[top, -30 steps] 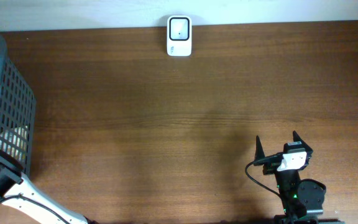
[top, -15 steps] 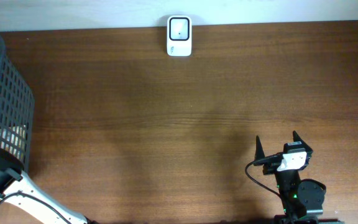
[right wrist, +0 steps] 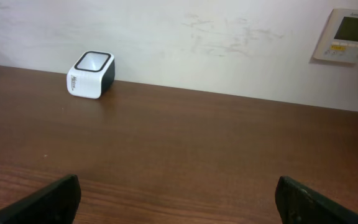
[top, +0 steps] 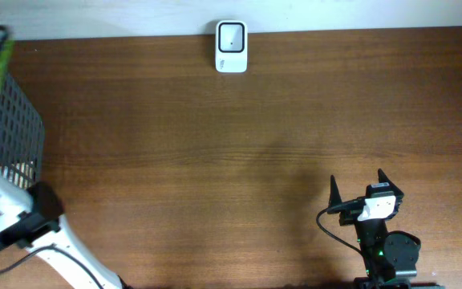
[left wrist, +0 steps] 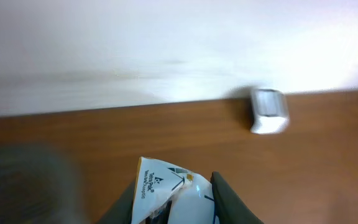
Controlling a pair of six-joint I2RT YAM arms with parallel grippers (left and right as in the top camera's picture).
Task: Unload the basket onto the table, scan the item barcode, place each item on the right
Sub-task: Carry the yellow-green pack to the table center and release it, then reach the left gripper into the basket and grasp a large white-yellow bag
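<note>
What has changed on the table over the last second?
The left gripper, shut on a packet, has lifted up and away over the basket, toward the table's far edge. The scanner and the open right gripper stayed where they were.

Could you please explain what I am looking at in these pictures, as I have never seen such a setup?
These show two robot arms at a brown table. One picture looks down from above; the other two come from a camera on each wrist. A white barcode scanner stands at the table's far edge, and a dark mesh basket sits at the left. The left gripper is closed on a white printed packet, held up in the air. The right gripper is open and empty, facing the scanner.
</note>
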